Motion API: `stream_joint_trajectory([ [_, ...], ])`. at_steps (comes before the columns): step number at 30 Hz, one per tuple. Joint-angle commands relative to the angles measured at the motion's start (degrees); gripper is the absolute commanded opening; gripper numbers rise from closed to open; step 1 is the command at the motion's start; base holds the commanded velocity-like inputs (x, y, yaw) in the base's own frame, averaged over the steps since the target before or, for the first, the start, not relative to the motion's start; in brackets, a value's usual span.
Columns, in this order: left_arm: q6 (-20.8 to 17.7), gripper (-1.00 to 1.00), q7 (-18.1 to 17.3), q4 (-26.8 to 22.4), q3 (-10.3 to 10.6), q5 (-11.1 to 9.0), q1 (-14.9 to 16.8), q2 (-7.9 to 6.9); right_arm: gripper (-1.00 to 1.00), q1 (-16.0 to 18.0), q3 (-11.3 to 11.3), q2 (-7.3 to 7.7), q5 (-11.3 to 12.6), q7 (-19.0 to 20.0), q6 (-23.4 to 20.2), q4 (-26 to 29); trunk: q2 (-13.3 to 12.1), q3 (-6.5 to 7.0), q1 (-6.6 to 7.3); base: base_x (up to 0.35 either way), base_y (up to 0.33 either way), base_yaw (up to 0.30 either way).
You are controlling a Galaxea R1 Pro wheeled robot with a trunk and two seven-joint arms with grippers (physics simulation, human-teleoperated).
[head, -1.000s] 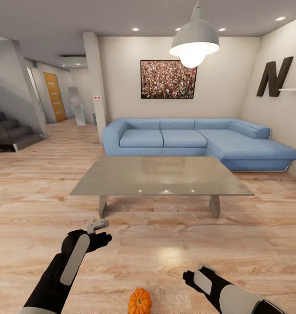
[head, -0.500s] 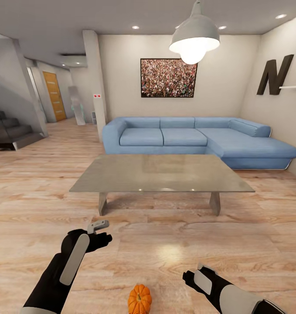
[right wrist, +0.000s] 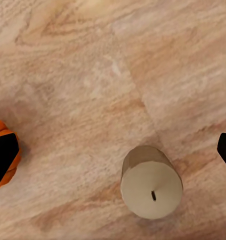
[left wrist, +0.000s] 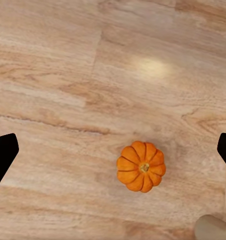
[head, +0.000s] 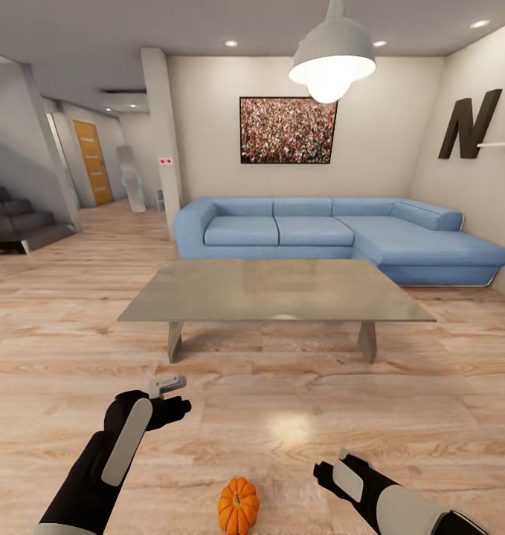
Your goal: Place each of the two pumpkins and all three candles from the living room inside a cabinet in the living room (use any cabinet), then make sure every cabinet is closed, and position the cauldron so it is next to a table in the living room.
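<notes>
Pumpkin (head: 238, 505) sits on the floor (head: 297, 416) between both arms, under the spread-open left gripper (left wrist: 113, 155), candle (right wrist: 151, 182) stands beside it under the equally released right gripper (right wrist: 113, 155), so each arm has its own target.

We count one pumpkin (head: 238, 505) on the floor (head: 297, 416), one candle (right wrist: 151, 182), one coffee table (head: 276, 291), one blue sofa (head: 334, 236), one hanging lamp (head: 332, 59), one framed picture (head: 288, 130) and two grippers: left (head: 170, 394), right (head: 328, 472).
</notes>
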State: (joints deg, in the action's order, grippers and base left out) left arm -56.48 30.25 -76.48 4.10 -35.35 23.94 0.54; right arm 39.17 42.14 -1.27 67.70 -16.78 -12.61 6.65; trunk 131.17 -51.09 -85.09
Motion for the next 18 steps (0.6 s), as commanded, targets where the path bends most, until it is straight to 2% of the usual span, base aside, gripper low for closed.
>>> stream_joint_trajectory([
  [1, -0.11, 1.00, 0.60, -0.06, 0.03, -0.59, 0.04, -0.01, 1.00, 0.03, 0.41, 0.06, 0.29, -0.37, -0.28, 0.12, 0.44, -0.24, -0.21, 0.000, 0.000, 0.000],
  [7, -0.12, 1.00, 0.60, -0.07, 0.03, -0.75, 0.05, 0.01, 1.00, 0.03, 0.41, 0.12, -1.61, -0.43, -1.13, 0.12, 2.85, -1.32, -1.53, 0.000, 0.000, 0.000],
  [12, -0.19, 1.00, 0.60, -0.10, 0.03, -3.68, 0.05, -0.16, 1.00, 0.03, 0.40, 0.13, -2.01, -0.48, -1.84, 0.12, 4.85, -2.22, -2.63, 0.000, 0.000, 0.000],
  [18, -0.21, 1.00, 0.60, -0.08, 0.05, -4.25, 0.05, -0.19, 1.00, 0.03, 0.40, 0.13, -2.01, -0.53, -2.12, 0.12, 7.26, -3.29, -3.95, 0.000, 0.000, 0.000],
])
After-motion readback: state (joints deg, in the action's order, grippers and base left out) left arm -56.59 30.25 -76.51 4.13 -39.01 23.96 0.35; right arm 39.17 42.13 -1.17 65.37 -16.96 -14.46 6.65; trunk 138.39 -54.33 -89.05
